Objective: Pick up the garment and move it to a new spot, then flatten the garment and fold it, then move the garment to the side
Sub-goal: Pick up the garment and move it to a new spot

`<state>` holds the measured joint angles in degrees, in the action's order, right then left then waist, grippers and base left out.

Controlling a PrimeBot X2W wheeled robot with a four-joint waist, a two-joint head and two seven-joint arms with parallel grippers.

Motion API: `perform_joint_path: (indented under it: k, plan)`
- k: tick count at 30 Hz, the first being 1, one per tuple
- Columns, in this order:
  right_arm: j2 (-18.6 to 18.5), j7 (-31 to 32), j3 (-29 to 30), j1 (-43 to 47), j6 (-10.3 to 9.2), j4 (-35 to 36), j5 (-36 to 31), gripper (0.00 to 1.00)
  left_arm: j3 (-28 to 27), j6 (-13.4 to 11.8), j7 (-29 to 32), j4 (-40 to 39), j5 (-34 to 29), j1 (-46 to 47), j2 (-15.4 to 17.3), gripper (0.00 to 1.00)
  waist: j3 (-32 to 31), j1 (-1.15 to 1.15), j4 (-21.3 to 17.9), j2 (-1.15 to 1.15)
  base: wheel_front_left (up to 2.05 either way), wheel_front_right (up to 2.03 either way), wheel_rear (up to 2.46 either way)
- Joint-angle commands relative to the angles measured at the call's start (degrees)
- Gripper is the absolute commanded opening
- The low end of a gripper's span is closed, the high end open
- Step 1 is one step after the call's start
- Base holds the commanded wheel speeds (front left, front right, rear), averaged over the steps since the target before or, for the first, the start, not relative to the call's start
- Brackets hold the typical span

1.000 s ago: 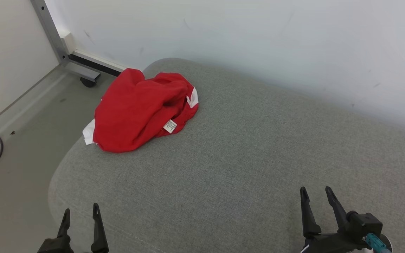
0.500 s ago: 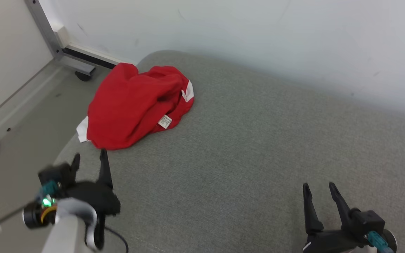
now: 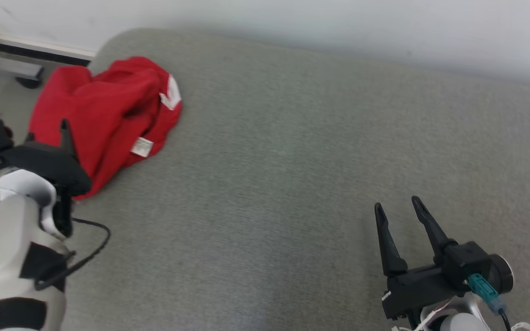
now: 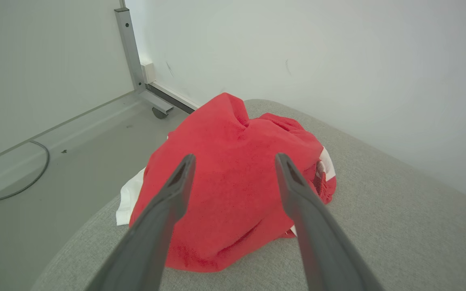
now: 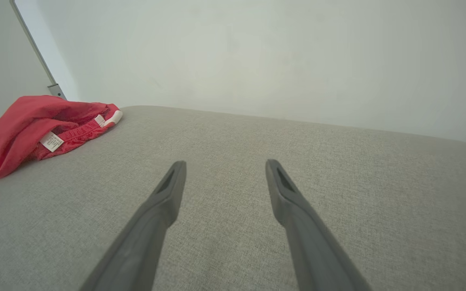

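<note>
The garment [image 3: 108,105] is a crumpled red heap with white trim and a small white label, lying at the far left end of the grey cushion [image 3: 269,161]. My left gripper [image 3: 46,131] hovers at the heap's near left edge, open, fingers pointing at it. In the left wrist view the garment [image 4: 237,182] sits framed between the spread fingers of my left gripper [image 4: 235,157], which hold nothing. My right gripper [image 3: 396,202] stands open and empty over bare cushion at the lower right. From the right wrist view the garment [image 5: 26,129] lies far left of my right gripper [image 5: 225,162].
A white wall [image 3: 338,23] runs behind the cushion. Past the cushion's rounded left end is bare floor [image 4: 55,161] with a metal frame leg on a caster [image 4: 156,107] and a dark cable [image 4: 34,178].
The head camera has swung, shifting the whole scene left and up. My left arm has risen and reached forward to the garment's near edge. The right gripper has kept its place; the garment lies unmoved.
</note>
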<state>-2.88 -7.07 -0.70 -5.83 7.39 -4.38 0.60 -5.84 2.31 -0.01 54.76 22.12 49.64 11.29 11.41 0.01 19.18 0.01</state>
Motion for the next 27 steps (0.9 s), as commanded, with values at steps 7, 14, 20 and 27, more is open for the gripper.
perform_joint_path:
  k: [7,14,20,27]
  plan:
    - [0.0,1.8,-0.5,0.4,0.19,5.2,-0.7,1.0,-1.6,-2.7,1.0,6.1,0.3,3.1,5.9,1.0,11.3,-0.01,-13.5,-0.01,0.0,0.0,0.0]
    - [0.1,1.8,0.1,1.1,0.19,7.0,0.3,1.0,-1.4,-4.5,2.3,10.2,0.1,5.2,8.9,1.0,13.5,-0.01,-16.1,-0.01,0.0,0.0,0.0]
    - [0.1,0.6,-0.9,0.3,0.19,5.6,1.8,1.0,-0.4,-5.4,1.3,11.4,-0.6,6.3,9.3,0.0,12.6,-0.01,-15.8,-0.01,0.0,0.0,0.0]
    - [0.1,-1.8,-1.3,-0.7,0.19,1.3,4.6,1.0,2.7,-4.0,2.1,10.3,-2.9,7.3,10.7,0.0,7.2,-0.01,-13.4,-0.01,0.0,0.0,0.0]
